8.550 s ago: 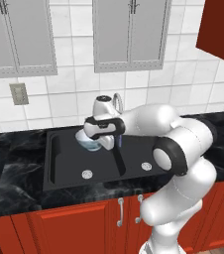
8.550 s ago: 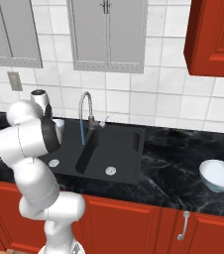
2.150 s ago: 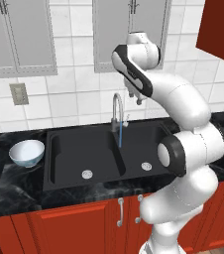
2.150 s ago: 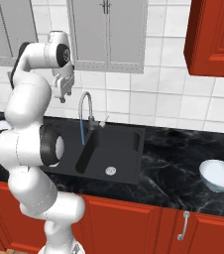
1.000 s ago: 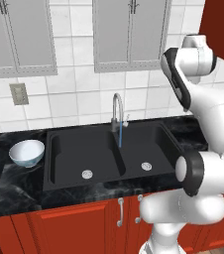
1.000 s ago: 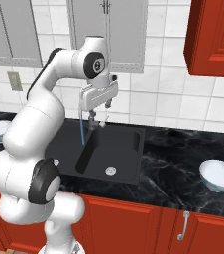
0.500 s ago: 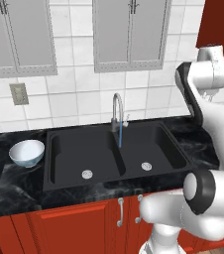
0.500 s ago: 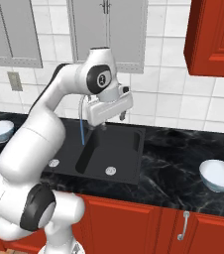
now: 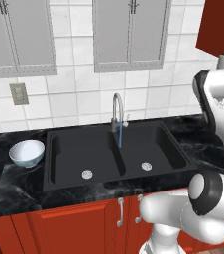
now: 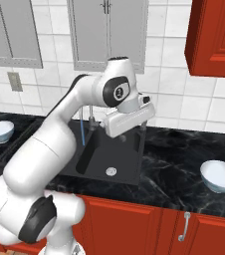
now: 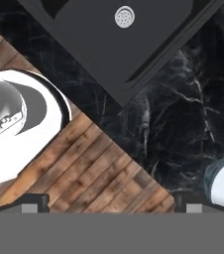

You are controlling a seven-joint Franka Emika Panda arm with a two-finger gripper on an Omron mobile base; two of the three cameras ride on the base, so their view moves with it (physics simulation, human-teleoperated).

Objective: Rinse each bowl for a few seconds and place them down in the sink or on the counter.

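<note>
With jaws spread wide and empty, the gripper [image 10: 131, 133] above the sink [image 10: 115, 158] should travel to the bowl [image 10: 220, 176] on the right tabletop [image 10: 179, 162], descending vertically over its rim.

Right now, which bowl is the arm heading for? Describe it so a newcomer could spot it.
Probably this one: start at the black sink and follow the counter to its right. There a white bowl sits alone near the front edge, beyond the open gripper. The other bowl sits left of the sink.
</note>
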